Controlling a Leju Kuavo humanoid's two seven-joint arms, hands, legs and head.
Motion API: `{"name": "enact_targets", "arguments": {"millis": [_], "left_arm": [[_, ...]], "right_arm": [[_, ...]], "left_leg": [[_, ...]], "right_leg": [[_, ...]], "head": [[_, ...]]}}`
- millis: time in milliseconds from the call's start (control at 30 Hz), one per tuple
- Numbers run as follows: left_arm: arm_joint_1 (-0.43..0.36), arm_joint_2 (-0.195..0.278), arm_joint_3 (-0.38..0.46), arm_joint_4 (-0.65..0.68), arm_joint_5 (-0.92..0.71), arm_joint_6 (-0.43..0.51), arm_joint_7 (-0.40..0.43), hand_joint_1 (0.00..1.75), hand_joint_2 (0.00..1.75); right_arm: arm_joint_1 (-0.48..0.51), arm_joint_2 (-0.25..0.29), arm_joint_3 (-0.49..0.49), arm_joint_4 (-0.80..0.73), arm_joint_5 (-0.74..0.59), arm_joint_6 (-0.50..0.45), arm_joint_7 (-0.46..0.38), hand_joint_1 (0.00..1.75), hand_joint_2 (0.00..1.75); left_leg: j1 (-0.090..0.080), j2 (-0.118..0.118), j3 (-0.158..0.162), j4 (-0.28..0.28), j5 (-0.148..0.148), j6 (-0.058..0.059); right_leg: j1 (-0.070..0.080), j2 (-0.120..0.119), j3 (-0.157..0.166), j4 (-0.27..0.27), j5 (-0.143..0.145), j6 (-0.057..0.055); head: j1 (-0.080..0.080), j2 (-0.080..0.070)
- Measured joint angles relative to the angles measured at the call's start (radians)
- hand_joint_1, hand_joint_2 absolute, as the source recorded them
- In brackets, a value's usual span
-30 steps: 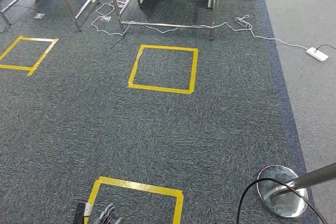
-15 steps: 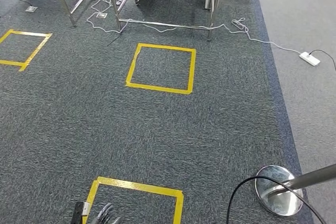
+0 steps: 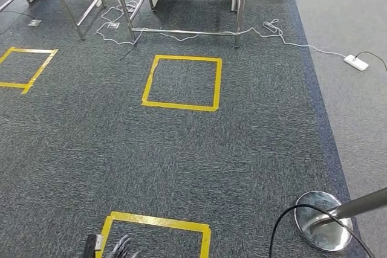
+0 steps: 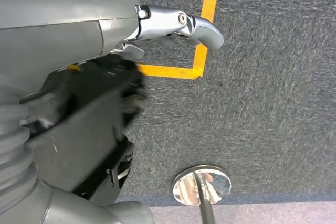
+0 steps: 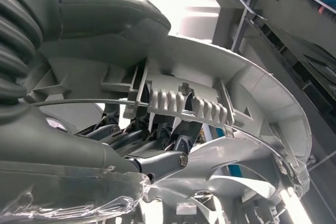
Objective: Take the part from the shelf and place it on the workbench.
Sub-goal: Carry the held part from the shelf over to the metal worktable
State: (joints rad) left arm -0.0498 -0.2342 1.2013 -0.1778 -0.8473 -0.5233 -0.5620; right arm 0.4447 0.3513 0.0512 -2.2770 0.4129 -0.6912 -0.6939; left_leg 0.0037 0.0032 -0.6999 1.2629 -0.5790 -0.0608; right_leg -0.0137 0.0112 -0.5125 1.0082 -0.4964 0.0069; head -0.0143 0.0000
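In the right wrist view my right hand (image 5: pixel 118 156) grips the part (image 5: pixel 245 93), a large curved light-grey plastic moulding with ribs and a toothed strip; the grey thumb (image 5: pixel 162 163) lies against its underside. My left hand (image 3: pixel 120 248) hangs low over the carpet at the bottom edge of the head view. Seen from the left wrist, the left hand (image 4: pixel 130 61) holds nothing, its thumb (image 4: pixel 186 23) stretched out over the yellow tape and its dark fingers blurred. At the far end of the carpet stand steel-legged tables (image 3: pixel 122 1).
Dark grey carpet carries yellow tape squares: one ahead (image 3: pixel 182 83), one at the far left (image 3: pixel 25 67), one under my left hand (image 3: pixel 157 225). White cables (image 3: pixel 256 31) and a power strip (image 3: pixel 356 61) lie near the tables. A round metal stand base (image 3: pixel 323 220) with a black cable sits at lower right.
The whole picture has shifted a little, so the camera has moved over the floor. My left hand keeps its place at the bottom edge.
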Motion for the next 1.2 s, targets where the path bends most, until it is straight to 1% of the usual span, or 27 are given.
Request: {"name": "enact_targets", "arguments": {"millis": [33,67,133,167,200,300,367,400,467,500,533,567,633,667,700,733,800,867,900,967,1000,1033,1067,1100,1133,1167,1200], "left_arm": [[0.001,0.000,0.000,0.000,0.000,0.000,0.000,0.00,1.75],[0.002,0.000,0.000,0.000,0.000,0.000,0.000,0.00,1.75],[0.003,0.001,0.000,0.000,0.000,0.002,0.000,0.00,1.75],[0.004,0.001,0.000,0.000,0.000,0.003,0.000,0.00,1.75],[0.004,0.001,0.000,0.000,0.000,0.005,0.000,0.00,1.75],[0.003,0.001,0.000,0.000,0.000,0.008,0.000,0.00,1.75],[0.001,0.000,0.000,0.000,0.000,0.008,0.000,0.00,1.75],[0.000,0.000,0.000,0.000,0.000,0.008,0.000,0.00,1.75],[-0.002,0.000,0.000,0.000,0.000,0.008,0.000,0.00,1.75],[-0.002,0.000,0.000,0.000,0.000,0.008,0.000,0.00,1.75],[-0.001,0.000,0.000,0.000,0.000,0.009,0.000,0.00,1.75],[-0.001,0.001,0.000,0.000,0.001,0.010,0.000,0.00,1.75],[-0.001,0.000,0.000,0.000,0.002,0.012,0.000,0.00,1.75],[-0.002,0.000,0.000,0.000,0.002,0.014,0.000,0.00,1.75],[-0.002,0.000,0.000,0.000,0.003,0.017,0.000,0.00,1.75],[-0.002,0.000,0.000,0.000,0.005,0.019,0.000,0.00,1.75],[-0.003,0.000,0.000,0.000,0.009,0.024,0.000,0.00,1.75],[-0.004,0.000,0.000,0.000,0.011,0.027,0.000,0.00,1.75],[-0.005,0.000,0.000,0.000,0.011,0.028,0.001,0.00,1.75],[-0.005,0.000,0.000,0.000,0.011,0.029,0.002,0.00,1.75],[-0.004,0.000,0.000,0.000,0.011,0.029,0.003,0.00,1.75],[-0.004,0.000,0.000,0.000,0.011,0.030,0.003,0.00,1.75],[-0.004,0.000,0.000,0.000,0.011,0.030,0.003,0.00,1.75],[-0.004,0.000,0.000,0.000,0.011,0.031,0.003,0.00,1.75],[-0.004,0.000,0.000,0.000,0.011,0.033,0.004,0.00,1.75],[-0.005,0.000,0.000,0.000,0.011,0.034,0.005,0.00,1.75],[-0.007,0.000,0.000,0.000,0.010,0.031,0.005,0.00,1.75]], "right_arm": [[0.000,0.000,0.001,0.000,0.000,0.000,0.000,1.75,1.75],[0.000,0.000,0.001,0.000,0.000,0.000,0.000,1.75,1.75],[0.000,0.000,0.002,0.000,-0.001,0.000,0.000,1.75,1.75],[0.000,0.000,0.002,0.000,-0.001,0.000,0.000,1.75,1.75],[0.000,0.000,0.003,0.000,-0.001,0.000,0.000,1.75,1.75],[0.001,0.000,0.003,-0.001,0.000,0.000,0.000,1.75,1.75],[0.001,0.000,0.003,-0.002,0.000,0.000,0.000,1.75,1.75],[0.001,0.000,0.003,-0.002,0.000,0.000,0.000,1.75,1.75],[0.001,-0.001,0.003,-0.002,0.000,0.000,0.000,1.75,1.75],[0.001,-0.001,0.003,-0.002,0.000,0.000,0.000,1.75,1.75],[0.001,-0.001,0.003,-0.002,0.000,0.000,0.000,1.75,1.75],[0.001,-0.001,0.003,-0.002,0.000,0.000,0.000,1.75,1.75],[0.001,-0.001,0.003,-0.002,0.000,0.000,0.000,1.75,1.75],[0.001,-0.001,0.003,-0.002,0.000,0.000,0.000,1.75,1.75],[0.000,-0.001,0.003,-0.002,0.000,0.000,0.000,1.75,1.75],[0.000,-0.001,0.003,-0.002,0.001,0.000,0.000,1.75,1.75],[0.000,-0.001,0.003,-0.002,0.002,0.000,0.000,1.75,1.75],[0.000,-0.001,0.003,-0.003,0.002,0.000,0.000,1.75,1.75],[0.000,-0.001,0.003,-0.004,0.002,0.000,0.000,1.75,1.75],[0.000,-0.001,0.003,-0.004,0.002,0.000,0.000,1.75,1.75],[0.000,-0.001,0.003,-0.004,0.002,0.000,0.000,1.75,1.75],[0.000,-0.001,0.003,-0.004,0.002,0.000,0.000,1.75,1.75],[0.000,-0.001,0.003,-0.004,0.002,0.000,0.000,1.75,1.75],[0.000,-0.001,0.003,-0.004,0.002,0.000,0.000,1.75,1.75],[0.000,-0.001,0.003,-0.004,0.003,0.000,0.000,1.75,1.75],[-0.001,-0.001,0.003,-0.004,0.003,0.000,0.000,1.75,1.75],[-0.001,-0.001,0.003,-0.004,0.003,0.000,0.000,1.75,1.75]], "left_leg": [[0.000,0.000,-0.022,0.014,0.017,-0.001],[0.000,0.000,-0.024,-0.012,0.056,0.000],[0.000,0.000,0.011,-0.135,0.162,0.003],[0.000,-0.001,0.032,-0.193,0.196,0.008],[-0.001,-0.001,0.044,-0.229,0.211,0.015],[-0.003,-0.002,0.051,-0.248,0.197,0.038],[0.000,-0.002,0.061,-0.253,0.187,0.052],[0.002,-0.002,0.067,-0.255,0.182,0.058],[0.001,-0.002,0.074,-0.255,0.173,0.064],[0.001,-0.002,0.077,-0.254,0.168,0.065],[0.001,-0.003,0.082,-0.254,0.164,0.064],[0.001,-0.003,0.089,-0.254,0.159,0.063],[0.001,-0.005,0.105,-0.254,0.149,0.058],[-0.001,-0.006,0.111,-0.253,0.144,0.053],[-0.003,-0.007,0.115,-0.252,0.141,0.048],[-0.005,-0.007,0.115,-0.252,0.140,0.043],[-0.005,-0.006,0.116,-0.255,0.141,0.033],[-0.004,-0.005,0.109,-0.237,0.123,0.023],[-0.003,-0.005,0.093,-0.200,0.098,0.017],[-0.002,-0.005,0.034,-0.075,0.033,0.010],[-0.001,-0.005,0.004,-0.015,0.011,0.008],[-0.001,-0.005,-0.013,0.019,0.006,0.007],[-0.001,-0.005,-0.012,0.015,0.023,0.007],[0.000,-0.005,0.008,-0.025,0.054,0.008],[0.000,-0.005,0.041,-0.088,0.092,0.008],[0.000,-0.005,0.077,-0.160,0.115,0.010],[0.000,-0.005,0.105,-0.215,0.122,0.014]], "right_leg": [[0.000,0.002,0.010,0.001,-0.006,0.002],[-0.001,0.005,0.023,0.001,-0.016,0.005],[-0.001,0.009,0.048,0.001,-0.039,0.015],[0.000,0.012,0.056,0.003,-0.051,0.020],[0.002,0.013,0.060,0.003,-0.061,0.026],[0.002,0.015,0.071,-0.010,-0.076,0.041],[0.001,0.009,0.067,0.016,-0.097,0.051],[0.002,0.005,0.044,0.063,-0.120,0.054],[0.002,0.001,-0.042,0.203,-0.172,0.058],[0.002,0.001,-0.086,0.262,-0.183,0.059],[0.002,0.001,-0.116,0.288,-0.173,0.059],[0.002,0.001,-0.126,0.274,-0.141,0.058],[0.002,-0.002,-0.100,0.159,-0.043,0.053],[0.003,-0.004,-0.080,0.098,-0.008,0.050],[0.003,-0.005,-0.065,0.056,0.013,0.046],[0.005,-0.005,-0.059,0.038,0.018,0.041],[0.006,-0.001,-0.058,0.035,0.019,0.029],[0.003,-0.001,-0.056,0.029,0.023,0.018],[0.000,-0.002,-0.055,0.026,0.025,0.013],[-0.001,-0.003,-0.056,0.025,0.026,0.007],[-0.001,-0.003,-0.057,0.025,0.026,0.007],[-0.001,-0.003,-0.057,0.026,0.026,0.006],[-0.001,-0.002,-0.056,0.026,0.025,0.007],[-0.002,-0.001,-0.054,0.026,0.024,0.008],[-0.003,0.000,-0.051,0.026,0.022,0.010],[-0.001,0.001,-0.051,0.026,0.017,0.015],[0.000,0.002,-0.051,0.024,0.008,0.021]], "head": [[0.000,0.000],[-0.001,0.000],[-0.002,0.000],[-0.004,0.000],[-0.004,0.000],[-0.001,0.000],[0.002,0.000],[0.004,0.000],[0.007,0.000],[0.007,0.000],[0.007,0.000],[0.007,0.000],[0.008,0.000],[0.009,0.000],[0.009,0.000],[0.008,0.000],[0.006,0.000],[0.004,0.000],[0.002,0.000],[-0.002,0.000],[-0.003,0.000],[-0.003,0.000],[-0.004,0.000],[-0.004,0.000],[-0.004,0.000],[-0.006,0.000],[-0.007,0.000]]}}
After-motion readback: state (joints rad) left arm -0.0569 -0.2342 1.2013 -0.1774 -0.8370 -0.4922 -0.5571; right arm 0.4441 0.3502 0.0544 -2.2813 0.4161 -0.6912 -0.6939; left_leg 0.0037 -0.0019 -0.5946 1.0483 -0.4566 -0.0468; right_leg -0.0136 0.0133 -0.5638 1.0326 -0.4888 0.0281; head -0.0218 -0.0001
